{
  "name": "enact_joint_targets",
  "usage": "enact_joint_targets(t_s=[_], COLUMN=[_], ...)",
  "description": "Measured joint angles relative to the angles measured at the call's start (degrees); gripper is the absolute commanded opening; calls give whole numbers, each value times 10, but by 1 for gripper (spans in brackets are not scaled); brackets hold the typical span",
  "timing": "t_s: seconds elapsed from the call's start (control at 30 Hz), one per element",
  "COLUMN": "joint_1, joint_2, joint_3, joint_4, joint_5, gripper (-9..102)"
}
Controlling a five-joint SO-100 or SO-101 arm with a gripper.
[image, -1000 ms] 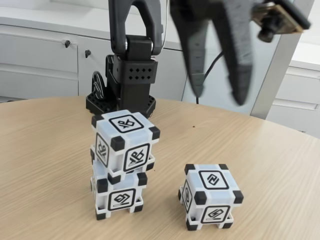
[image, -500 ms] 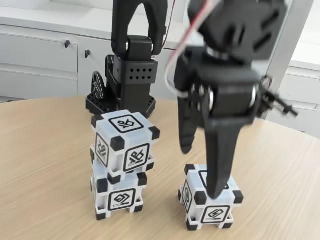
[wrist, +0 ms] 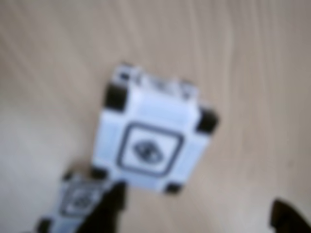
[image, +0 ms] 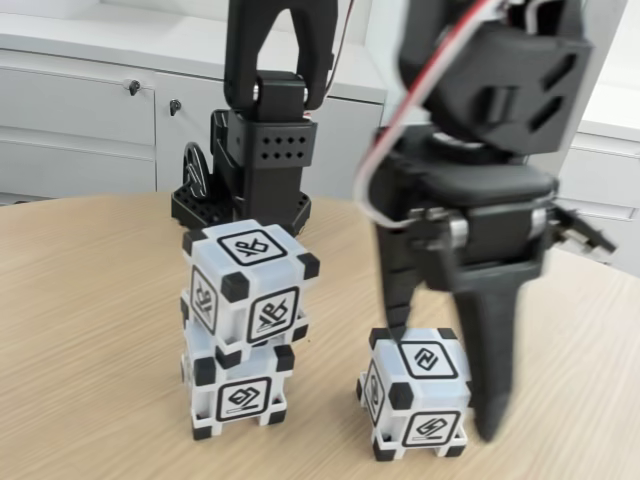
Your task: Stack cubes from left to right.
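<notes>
Currently the lone cube (image: 418, 392) sits flat on the tabletop (image: 90, 330), to the right of the two-cube stack (image: 244, 325) in the fixed view and clearly apart from it. The stack's upper cube (image: 250, 285) sits twisted relative to the lower cube (image: 238, 392), slightly overhanging. The gripper (image: 440, 385) is down over the lone cube with the fingers spread wide and holding nothing: one finger (image: 400, 290) behind the cube's rear left corner, the other (image: 492, 370) just off its right side. The wrist view, blurred, shows the cube (wrist: 153, 148) roughly centred but rotated against the finger line. Step in hand, as judged: grasp this third cube. To do it well, turn the wrist so the fingers meet two opposite flat faces rather than corners, lower to mid-height, close squarely. The crooked top cube likely leaves little tolerance for placement.
</notes>
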Motion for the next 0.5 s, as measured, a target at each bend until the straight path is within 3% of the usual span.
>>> enact_joint_targets(t_s=[0.5], joint_1=[-38], joint_2=[0], joint_3=[0], joint_4=[0], joint_5=[28], gripper=[31])
